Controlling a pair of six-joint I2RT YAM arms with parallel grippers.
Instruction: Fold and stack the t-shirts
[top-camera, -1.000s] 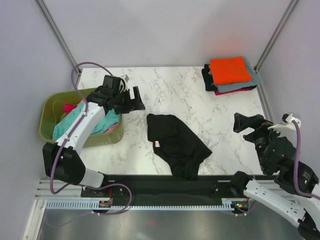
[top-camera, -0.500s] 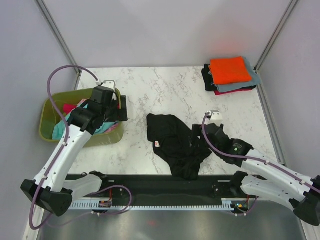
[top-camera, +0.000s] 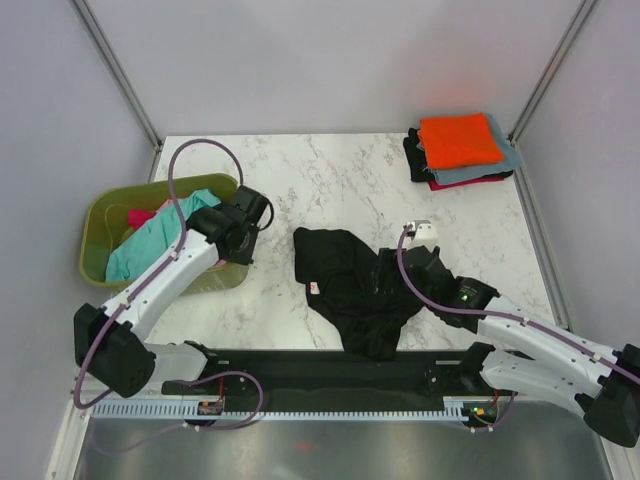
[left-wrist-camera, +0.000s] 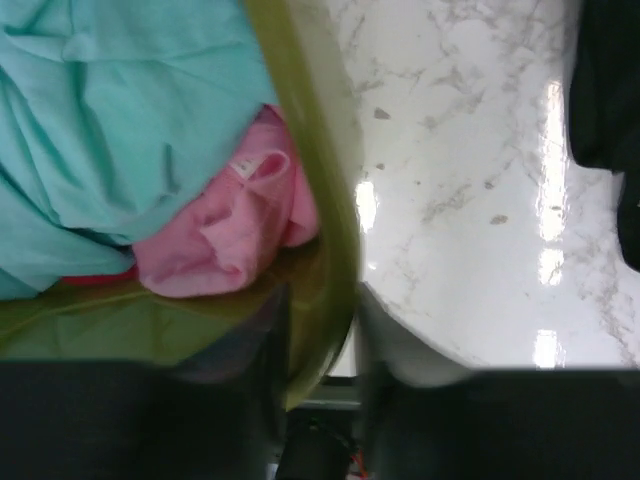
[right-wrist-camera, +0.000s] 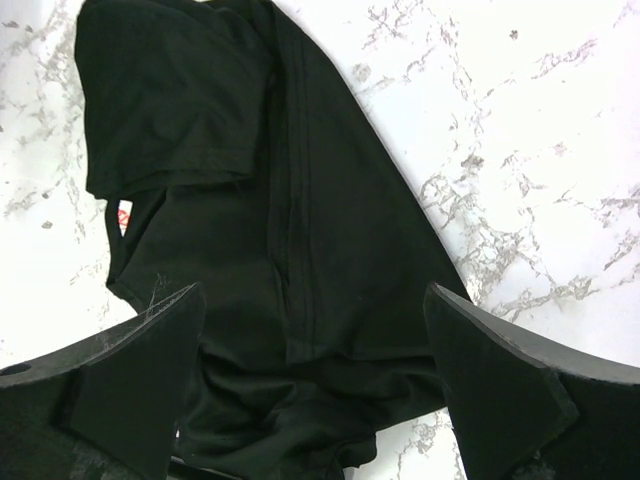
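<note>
A black t-shirt (top-camera: 340, 270) lies crumpled at the table's near middle, a small white tag (right-wrist-camera: 122, 217) at its left edge. My right gripper (top-camera: 393, 277) hangs open low over its near right part (right-wrist-camera: 230, 150), fingers (right-wrist-camera: 120, 390) wide apart with only cloth below. My left gripper (top-camera: 243, 240) straddles the right wall of the olive-green tub (top-camera: 95, 215). In the left wrist view the tub's rim (left-wrist-camera: 310, 200) fills the gap of that gripper (left-wrist-camera: 315, 310). Teal (left-wrist-camera: 120, 120) and pink (left-wrist-camera: 230, 230) t-shirts lie inside the tub. Folded t-shirts, orange on top (top-camera: 460, 140), are stacked far right.
The tub stands at the table's left edge. Metal frame posts rise at the far corners, with grey walls behind. A black rail (top-camera: 320, 365) runs along the near edge between the arm bases. Bare marble (top-camera: 330, 180) lies between tub, black shirt and stack.
My left gripper has dropped onto the tub's right rim and closed its jaws. The right arm swung in from the right edge to over the black t-shirt.
</note>
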